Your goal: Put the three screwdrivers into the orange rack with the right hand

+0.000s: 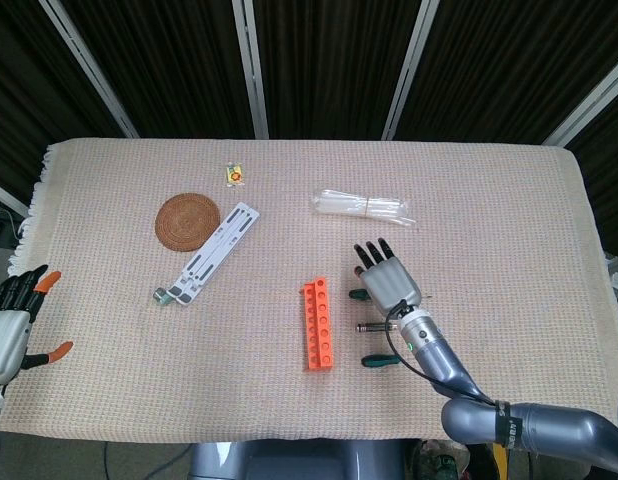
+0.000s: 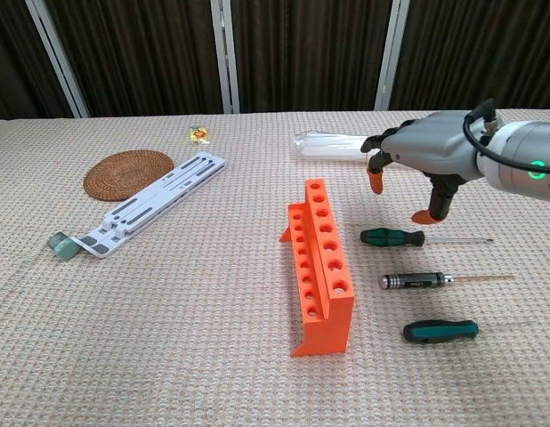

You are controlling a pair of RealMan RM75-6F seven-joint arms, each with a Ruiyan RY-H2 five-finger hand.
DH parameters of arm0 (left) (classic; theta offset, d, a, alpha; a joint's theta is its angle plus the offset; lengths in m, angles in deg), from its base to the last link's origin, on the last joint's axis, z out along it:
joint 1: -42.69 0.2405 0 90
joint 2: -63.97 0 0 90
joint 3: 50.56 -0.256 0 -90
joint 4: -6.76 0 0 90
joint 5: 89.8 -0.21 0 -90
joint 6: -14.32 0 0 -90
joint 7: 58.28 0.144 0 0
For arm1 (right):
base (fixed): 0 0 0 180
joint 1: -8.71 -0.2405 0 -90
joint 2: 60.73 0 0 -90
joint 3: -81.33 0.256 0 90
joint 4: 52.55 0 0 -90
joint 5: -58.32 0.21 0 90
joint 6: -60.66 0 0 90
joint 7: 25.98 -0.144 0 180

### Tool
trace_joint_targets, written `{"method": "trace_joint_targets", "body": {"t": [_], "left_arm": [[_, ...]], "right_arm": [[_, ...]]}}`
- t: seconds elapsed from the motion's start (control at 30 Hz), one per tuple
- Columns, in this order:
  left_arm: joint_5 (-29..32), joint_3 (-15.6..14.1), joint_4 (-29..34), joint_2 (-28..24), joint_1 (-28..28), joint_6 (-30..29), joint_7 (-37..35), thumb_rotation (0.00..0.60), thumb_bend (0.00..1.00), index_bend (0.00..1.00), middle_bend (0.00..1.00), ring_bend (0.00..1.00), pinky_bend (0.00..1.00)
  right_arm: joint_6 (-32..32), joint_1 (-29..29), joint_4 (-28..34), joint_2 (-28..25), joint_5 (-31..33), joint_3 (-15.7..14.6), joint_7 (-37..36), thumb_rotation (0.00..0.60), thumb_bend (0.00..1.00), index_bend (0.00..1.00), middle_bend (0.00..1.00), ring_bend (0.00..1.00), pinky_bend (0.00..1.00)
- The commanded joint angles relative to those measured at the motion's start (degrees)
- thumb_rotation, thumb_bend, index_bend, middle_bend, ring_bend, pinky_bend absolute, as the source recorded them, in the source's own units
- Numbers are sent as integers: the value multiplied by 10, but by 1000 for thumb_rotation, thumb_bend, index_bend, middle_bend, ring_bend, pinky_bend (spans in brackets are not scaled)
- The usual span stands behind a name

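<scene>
The orange rack stands mid-table with its holes empty. To its right lie three screwdrivers in a column: a green-handled one, a black-handled one and a short green-handled one. My right hand hovers palm-down over the far green-handled screwdriver, fingers spread and holding nothing. In the head view it hides most of that screwdriver. My left hand hovers open at the table's left edge, away from everything.
A clear bag of white sticks lies just beyond the right hand. A round woven coaster, a white folding stand and a small sweet wrapper sit at the left back.
</scene>
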Motion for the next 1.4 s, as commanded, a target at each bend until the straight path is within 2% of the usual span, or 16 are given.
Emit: {"method": "trace_joint_targets", "body": {"t": [0.03,0.4,0.73,1.13,1.4], "left_arm": [[-1,-2,1,-2,-1,4,-4,600,149,92,0,0,0],[3,-4,-1,-4,-1,8,-9,600,150,92,0,0,0],[6,-6,-6,-4,-3,14,-17,600,149,92,0,0,0],[8,-6,-14,-2,-5,18,-23,600,150,92,0,0,0],[7,-7,-12,-2,-6,17,-24,600,150,91,0,0,0]], "right_arm": [[7,-22,-29,25,38,-8,11,600,263,334,13,0,0],[24,-74,-99,78,127,-23,15,600,266,381,37,0,0],[17,-99,-126,97,169,-31,13,600,267,414,54,0,0],[21,-110,-149,106,186,-40,-13,600,298,482,98,0,0],[16,-114,-138,92,176,-42,-42,600,330,545,148,0,0]]}}
